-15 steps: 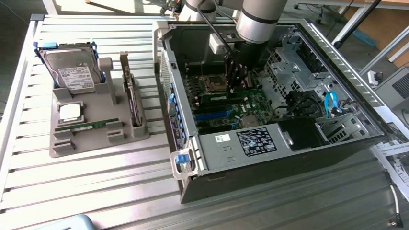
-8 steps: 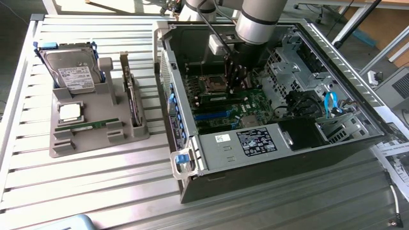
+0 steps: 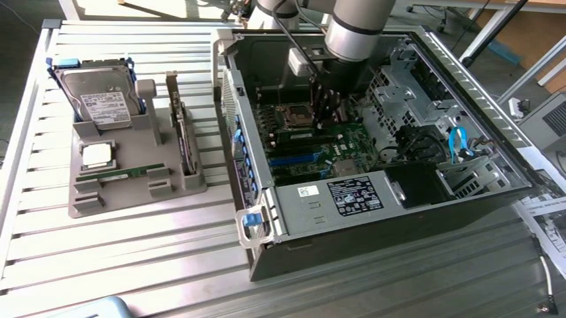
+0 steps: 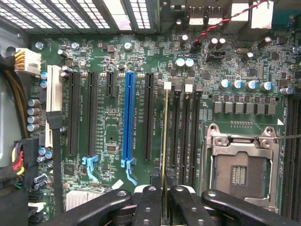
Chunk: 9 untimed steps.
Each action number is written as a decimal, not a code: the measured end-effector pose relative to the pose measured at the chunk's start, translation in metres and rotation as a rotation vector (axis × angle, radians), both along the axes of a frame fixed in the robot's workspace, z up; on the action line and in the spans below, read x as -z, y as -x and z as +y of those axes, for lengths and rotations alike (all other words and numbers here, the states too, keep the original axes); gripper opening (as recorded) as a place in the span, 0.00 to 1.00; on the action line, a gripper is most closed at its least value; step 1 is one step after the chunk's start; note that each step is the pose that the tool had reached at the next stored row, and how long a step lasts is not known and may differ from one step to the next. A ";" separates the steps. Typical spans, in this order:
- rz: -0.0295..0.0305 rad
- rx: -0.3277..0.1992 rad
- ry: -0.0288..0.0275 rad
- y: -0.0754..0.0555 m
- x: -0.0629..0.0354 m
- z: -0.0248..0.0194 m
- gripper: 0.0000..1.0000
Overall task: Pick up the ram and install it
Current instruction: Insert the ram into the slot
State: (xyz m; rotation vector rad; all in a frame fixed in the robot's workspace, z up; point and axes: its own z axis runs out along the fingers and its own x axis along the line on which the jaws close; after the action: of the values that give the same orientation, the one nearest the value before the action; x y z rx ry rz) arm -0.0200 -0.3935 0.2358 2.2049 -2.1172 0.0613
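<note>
Fingers [image 4: 149,203] of the gripper [image 4: 164,200] are pinched on the ram [image 4: 165,136], which I see edge-on in the wrist view as a thin yellowish line running away from the fingertips. I read that as a firm grip on the stick, held upright on its long edge. It hangs directly over the row of black memory slots [image 4: 182,132] on the motherboard [image 4: 117,61], lined up with the slot nearest the long expansion slots; whether its lower edge already touches the slot I cannot tell. Just beside those memory slots sits the open CPU socket [image 4: 240,169] with its metal frame. On the other side, the blue expansion slot [image 4: 128,117] stands among black ones, and a white slot [image 4: 53,103] lies further out.

From the exterior view I see the gripper [image 3: 329,109] reaching down into the open computer case [image 3: 265,225], the grey arm [image 3: 358,30] coming in from above. The fingers sit just beside the socket area of the green board.

Well apart from the case, toward the exterior view's left, a grey parts holder [image 3: 132,189] rests on the slatted table [image 3: 132,265]. It carries a hard drive [image 3: 102,96] standing tilted, a silver CPU chip [image 3: 97,156], a second green memory stick [image 3: 119,174] standing on its long edge, and an upright expansion card [image 3: 181,129].
</note>
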 end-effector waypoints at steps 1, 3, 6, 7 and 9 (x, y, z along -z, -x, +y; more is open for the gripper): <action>0.0000 0.000 -0.0001 0.000 0.0004 0.0009 0.14; -0.0001 0.000 -0.0002 -0.001 0.0013 0.0020 0.14; 0.0001 0.000 0.0000 -0.001 0.0022 0.0021 0.14; 0.0001 0.000 0.0000 -0.001 0.0023 0.0021 0.14; 0.0001 0.000 0.0000 -0.001 0.0024 0.0021 0.14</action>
State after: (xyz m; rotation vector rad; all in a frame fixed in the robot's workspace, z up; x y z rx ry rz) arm -0.0193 -0.3914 0.2333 2.2049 -2.1171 0.0612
